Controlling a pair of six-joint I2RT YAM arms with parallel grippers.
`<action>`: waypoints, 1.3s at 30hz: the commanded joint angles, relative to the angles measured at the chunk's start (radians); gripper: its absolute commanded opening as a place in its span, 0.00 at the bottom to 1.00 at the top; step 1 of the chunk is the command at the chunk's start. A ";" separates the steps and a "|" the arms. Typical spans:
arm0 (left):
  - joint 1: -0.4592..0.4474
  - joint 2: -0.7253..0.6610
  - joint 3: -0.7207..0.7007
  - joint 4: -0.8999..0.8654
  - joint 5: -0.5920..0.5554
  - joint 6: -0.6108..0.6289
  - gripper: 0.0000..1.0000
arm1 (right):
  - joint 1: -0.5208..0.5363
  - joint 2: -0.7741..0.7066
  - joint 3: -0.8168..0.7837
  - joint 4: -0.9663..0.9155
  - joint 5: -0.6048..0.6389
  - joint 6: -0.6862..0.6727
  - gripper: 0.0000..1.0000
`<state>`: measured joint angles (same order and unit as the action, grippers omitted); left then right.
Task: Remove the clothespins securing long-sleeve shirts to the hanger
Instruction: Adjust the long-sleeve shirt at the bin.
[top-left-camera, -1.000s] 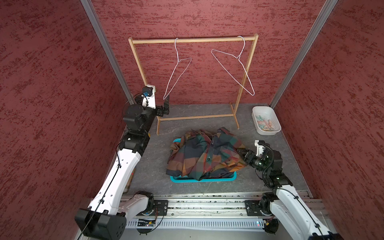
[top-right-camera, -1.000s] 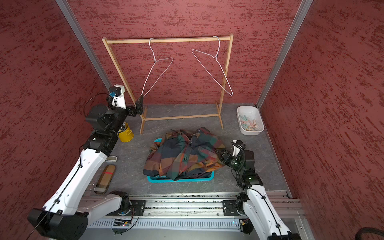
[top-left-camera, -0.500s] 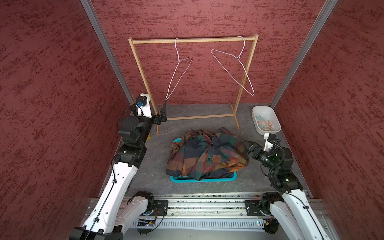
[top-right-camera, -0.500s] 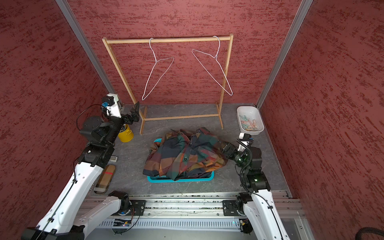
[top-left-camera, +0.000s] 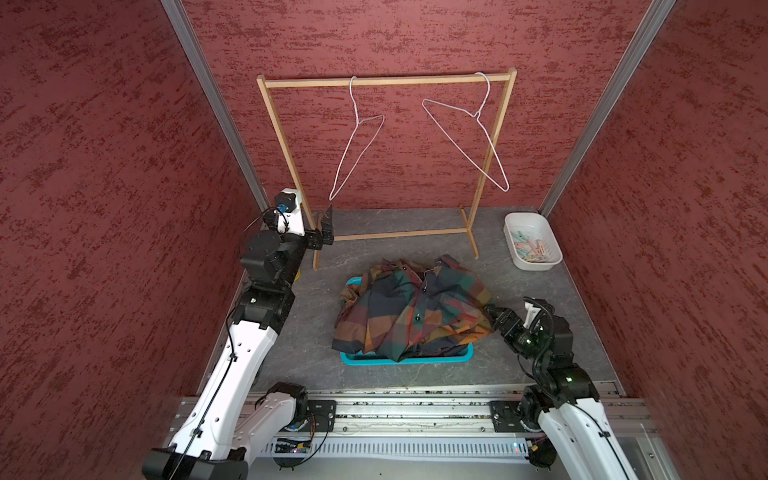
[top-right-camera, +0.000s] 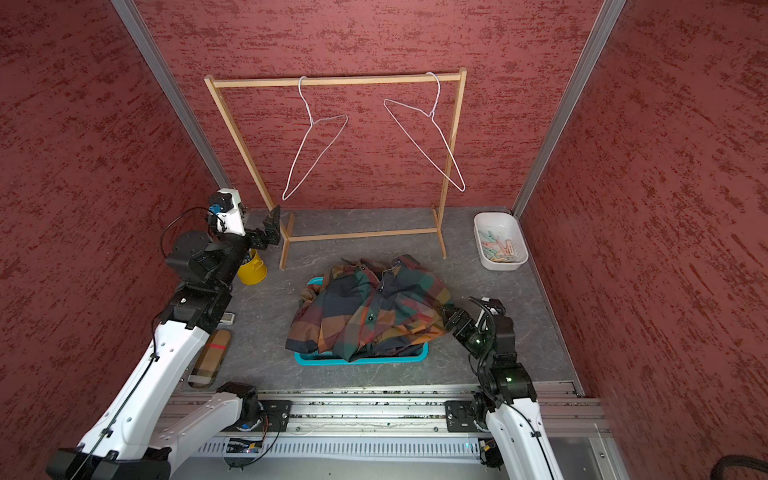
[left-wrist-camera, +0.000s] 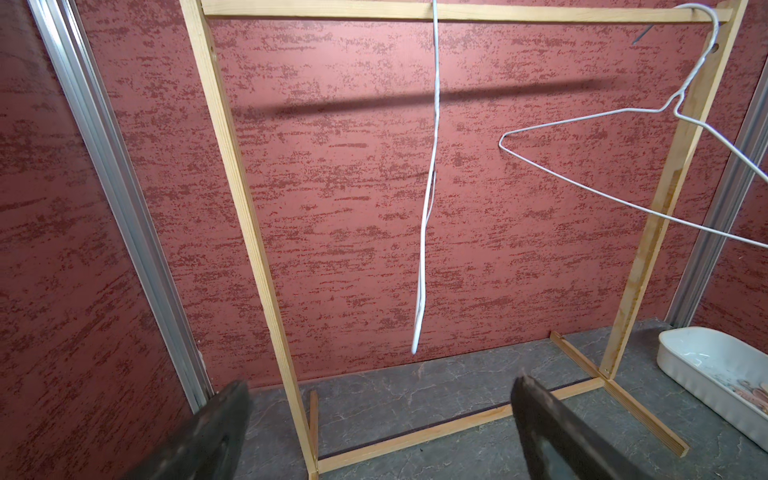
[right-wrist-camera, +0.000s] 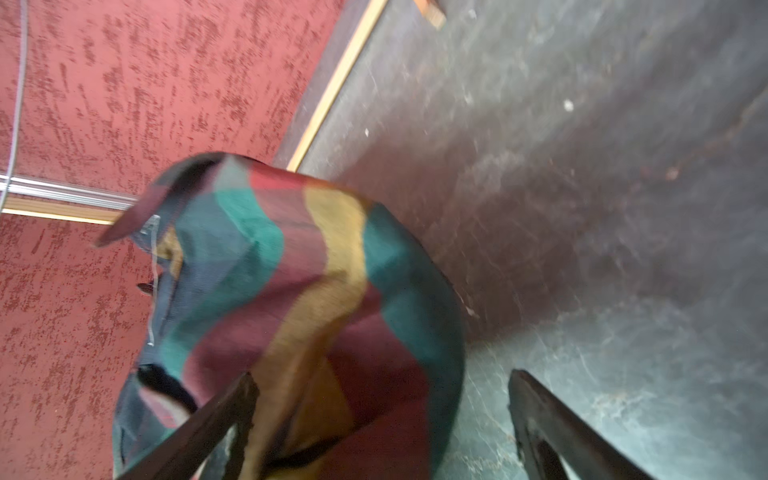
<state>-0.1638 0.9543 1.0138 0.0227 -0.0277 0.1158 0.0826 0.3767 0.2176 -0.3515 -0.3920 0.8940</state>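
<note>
The unpegging looks finished. Both wire hangers (top-left-camera: 478, 116) hang bare on the wooden rack (top-left-camera: 386, 81) along the table's far edge, with no pin showing on either. The clothespins (top-left-camera: 532, 247) lie heaped in a white bin (top-left-camera: 536, 266) at the table's far right corner. The shirts (top-left-camera: 409, 311) are piled in a teal tray (top-left-camera: 415, 358) at the middle of the table, toward its front edge. The left gripper (left-wrist-camera: 380, 384) hangs by the rack's left post near the far left corner, fingers wide apart and empty. The right gripper (right-wrist-camera: 382, 378) sits at the right edge of the pile, fingers apart, with a fold of cloth between them but not clamped. What seems left is to close the right gripper on that fold, then keep working at the pile.
</note>
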 joint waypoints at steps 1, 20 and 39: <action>0.010 -0.016 -0.020 -0.004 -0.002 -0.008 0.99 | 0.002 0.026 -0.050 0.205 -0.098 0.088 0.92; 0.033 -0.101 -0.213 -0.023 -0.182 -0.105 0.99 | 0.150 0.369 0.188 0.631 -0.231 -0.195 0.00; 0.075 -0.184 -0.334 -0.040 -0.186 -0.165 0.99 | 0.724 1.057 0.417 0.630 0.123 -0.325 0.00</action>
<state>-0.0944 0.7856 0.6968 -0.0063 -0.2096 -0.0372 0.7822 1.3838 0.6254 0.2878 -0.3584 0.5510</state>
